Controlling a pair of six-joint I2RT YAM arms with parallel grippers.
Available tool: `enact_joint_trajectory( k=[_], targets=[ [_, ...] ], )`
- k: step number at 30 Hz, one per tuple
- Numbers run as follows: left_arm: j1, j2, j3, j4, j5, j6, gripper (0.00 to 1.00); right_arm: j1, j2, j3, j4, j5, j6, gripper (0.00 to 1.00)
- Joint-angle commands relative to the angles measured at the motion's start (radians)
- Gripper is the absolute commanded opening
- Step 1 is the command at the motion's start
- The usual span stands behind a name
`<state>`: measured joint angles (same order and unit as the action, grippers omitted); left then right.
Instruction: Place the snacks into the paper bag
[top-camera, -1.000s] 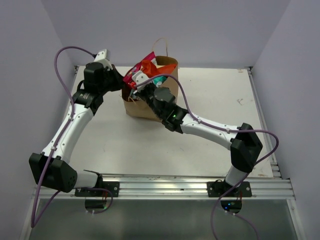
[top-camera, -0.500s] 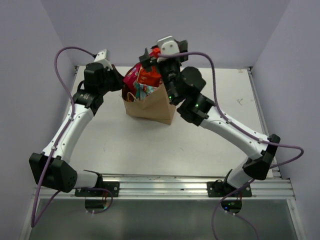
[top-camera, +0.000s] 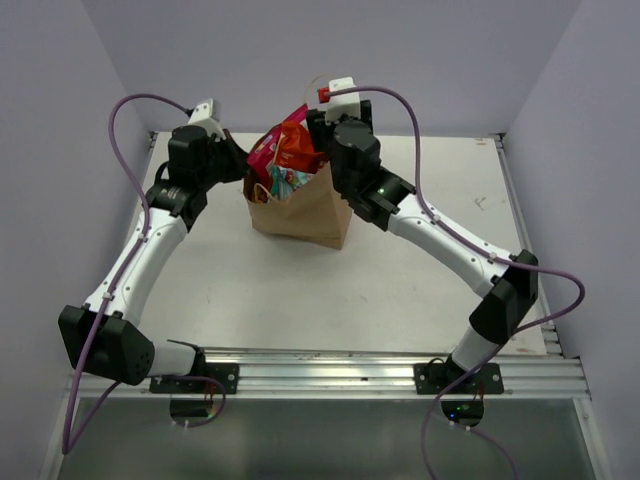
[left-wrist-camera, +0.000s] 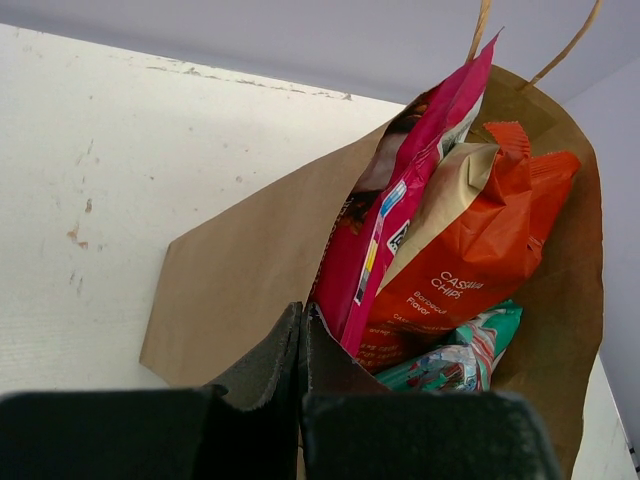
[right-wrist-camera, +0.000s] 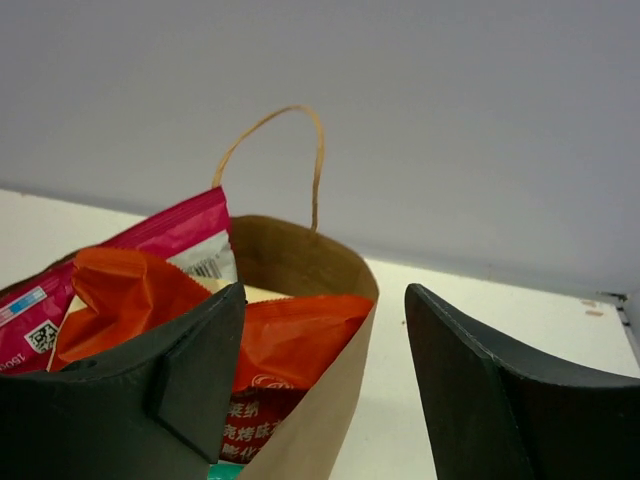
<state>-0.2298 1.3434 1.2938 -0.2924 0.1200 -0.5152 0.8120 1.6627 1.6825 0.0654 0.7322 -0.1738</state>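
Observation:
The brown paper bag (top-camera: 305, 210) stands upright at mid-table with packets sticking out of its mouth. In the left wrist view a magenta bag (left-wrist-camera: 400, 220), a red-orange chip bag (left-wrist-camera: 470, 265) and a teal candy packet (left-wrist-camera: 460, 360) stand inside the bag (left-wrist-camera: 235, 285); a tan strip shows between them. My left gripper (left-wrist-camera: 300, 312) is shut on the bag's left rim, also seen from above (top-camera: 247, 168). My right gripper (right-wrist-camera: 323, 290) is open and empty just above the bag's right rim (right-wrist-camera: 335, 400), beside two orange packets (right-wrist-camera: 295, 335).
The bag's thin looped handles (right-wrist-camera: 300, 150) rise at the far side. White table (top-camera: 420, 280) surrounds the bag, with grey walls behind and a metal rail (top-camera: 330, 365) at the near edge.
My right gripper has risen out of the bag's mouth, leaving an orange packet inside, and now hangs open over the right rim. The left gripper has held still on the rim.

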Motion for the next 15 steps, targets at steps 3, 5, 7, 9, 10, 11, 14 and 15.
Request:
enact_joint_trajectory(
  k=[3,5,7,9,10,11,14,15],
  targets=[
    [0.0,-0.026,-0.01,0.09,0.01,-0.019,0.0,-0.01,0.041,0.005,-0.05,0.01,0.151,0.65],
    [0.001,-0.029,-0.011,0.09,0.007,-0.014,0.0,-0.011,0.049,0.003,-0.062,0.022,0.16,0.64],
    [0.0,-0.032,-0.013,0.091,0.004,-0.014,0.0,-0.01,0.048,-0.012,-0.088,0.035,0.166,0.62],
    [0.0,-0.032,-0.016,0.096,0.003,-0.014,0.0,-0.01,0.042,-0.036,-0.102,0.051,0.2,0.58],
    [0.0,-0.032,-0.017,0.098,0.001,-0.016,0.0,-0.011,0.034,-0.046,-0.11,0.056,0.206,0.57],
    [0.0,-0.03,-0.022,0.107,0.006,-0.017,0.0,-0.011,0.031,-0.053,-0.118,0.064,0.211,0.55],
    [0.0,-0.027,-0.036,0.128,0.007,-0.02,0.0,-0.011,0.026,-0.078,-0.16,0.078,0.235,0.5],
    [0.0,-0.027,-0.039,0.134,0.007,-0.02,0.0,-0.013,0.026,-0.083,-0.171,0.079,0.25,0.49]
  ],
)
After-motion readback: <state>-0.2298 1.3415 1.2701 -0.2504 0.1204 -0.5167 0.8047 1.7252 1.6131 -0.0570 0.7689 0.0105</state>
